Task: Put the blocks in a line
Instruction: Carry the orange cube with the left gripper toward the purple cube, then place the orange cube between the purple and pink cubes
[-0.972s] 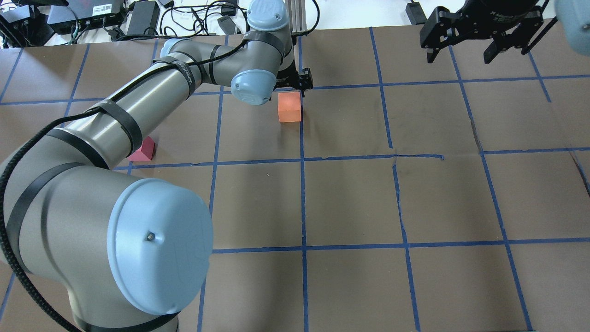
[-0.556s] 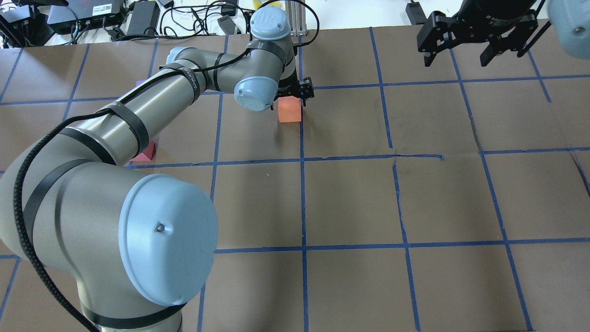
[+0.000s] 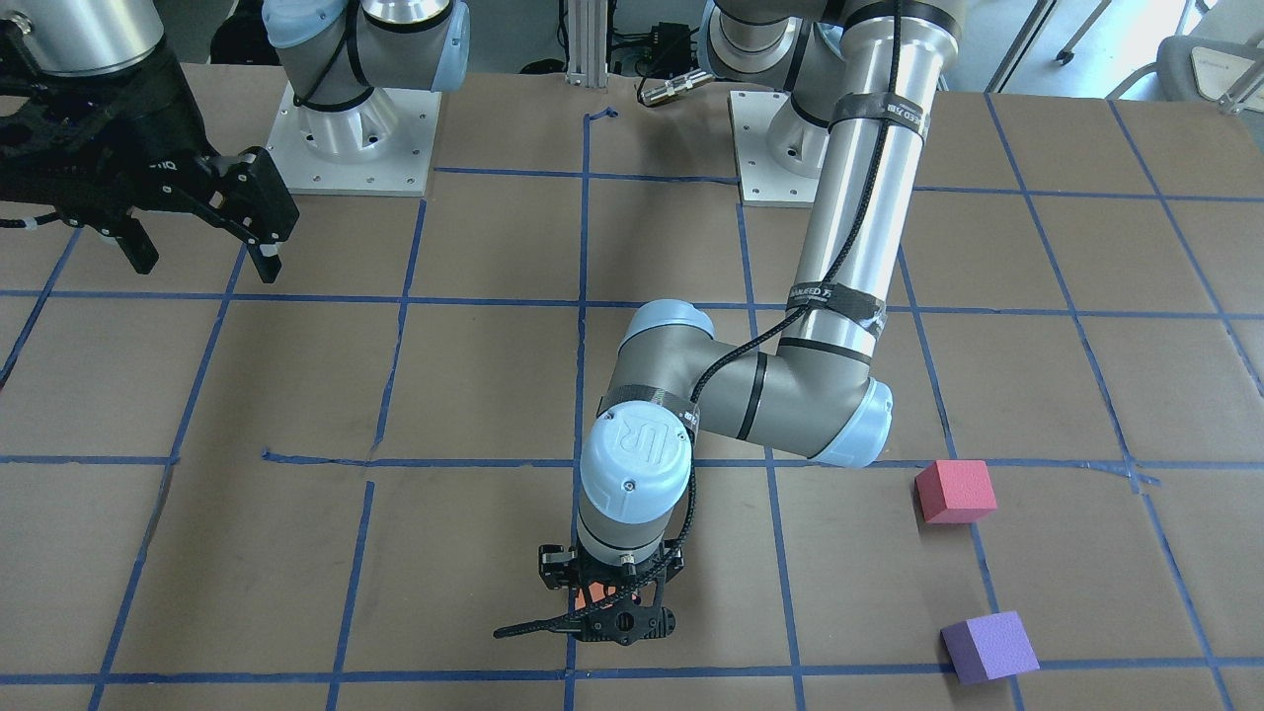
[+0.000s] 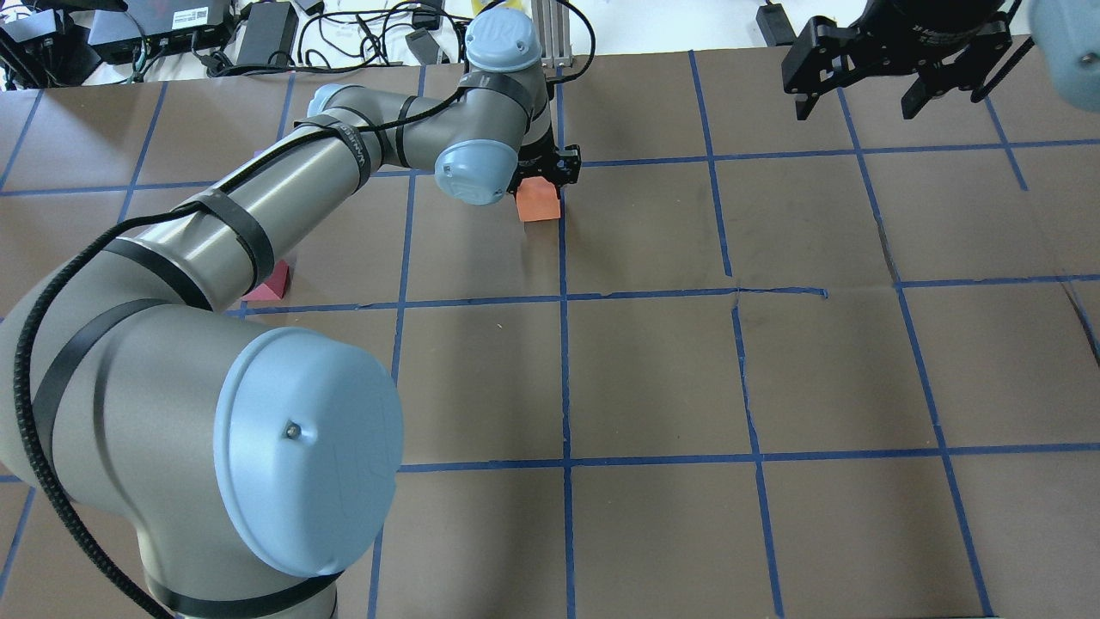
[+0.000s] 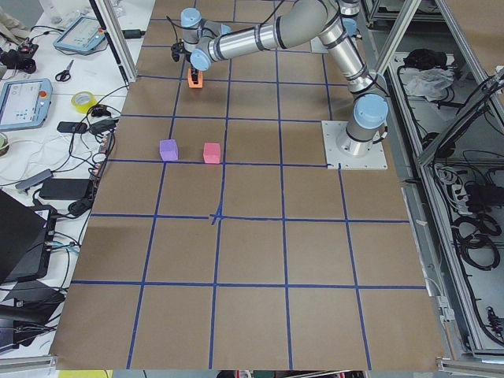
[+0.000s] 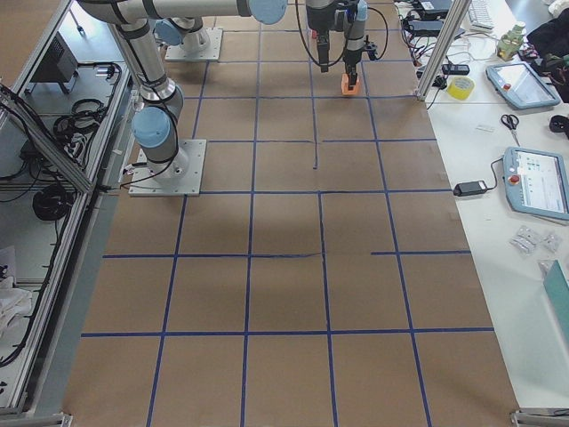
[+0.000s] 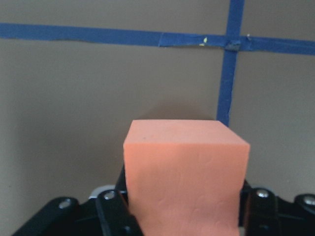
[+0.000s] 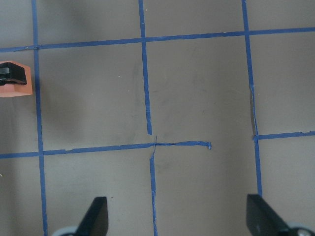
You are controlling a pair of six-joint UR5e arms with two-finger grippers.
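From across the table, the left gripper (image 3: pixel 607 604) is down at the tabletop on a blue tape line, with only a sliver of the orange cube (image 3: pixel 591 596) showing under it. The pinkish-red cube (image 3: pixel 955 491) and purple cube (image 3: pixel 988 647) sit well apart from it, toward the robot's left. The right gripper (image 3: pixel 202 262) hangs high with its jaws spread wide and nothing in them.

From overhead, the wrist now hides the cube's far edge. A second ago the gripper stood higher and the whole top was clear. The right gripper has barely shifted.

The left wrist camera shows the fingers (image 7: pixel 112 209) pressed against both sides of the cube, and the foam looks slightly pinched.

My worry is that soft foam may twist or slip out of the grip on the lift. It could then land askew and spoil the line.
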